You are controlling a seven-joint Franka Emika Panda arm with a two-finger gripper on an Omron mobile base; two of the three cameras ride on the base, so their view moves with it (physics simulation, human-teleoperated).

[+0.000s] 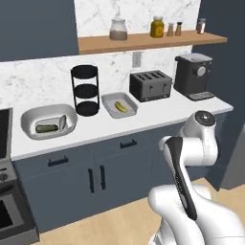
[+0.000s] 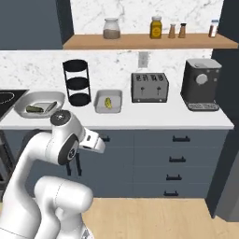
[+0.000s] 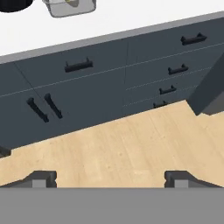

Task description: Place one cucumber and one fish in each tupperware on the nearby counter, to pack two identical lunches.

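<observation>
On the white counter (image 1: 158,114) stand two tupperware containers. The wide white tub (image 1: 28,117) at the left holds a dark green cucumber (image 1: 46,128) and a silver-grey fish (image 1: 62,122) side by side. The smaller grey tray (image 1: 109,103) holds a yellow-green cucumber (image 1: 120,106). From the right base view the tub (image 2: 28,100), its cucumber (image 2: 33,109), its fish (image 2: 50,107) and the tray (image 2: 100,106) with its cucumber (image 2: 108,103) show too. My gripper (image 3: 111,179) is open and empty, low in front of the cabinets, facing the wooden floor. The tray's (image 3: 59,11) front edge shows at the hand view's top.
A black three-tier rack (image 1: 86,91) stands between the tub and the tray. A toaster (image 1: 150,85) and a coffee machine (image 1: 194,75) sit further right. Jars line the wooden shelf (image 1: 143,42). A stovetop (image 2: 7,98) lies left. Dark drawers (image 3: 87,87) with black handles face the gripper.
</observation>
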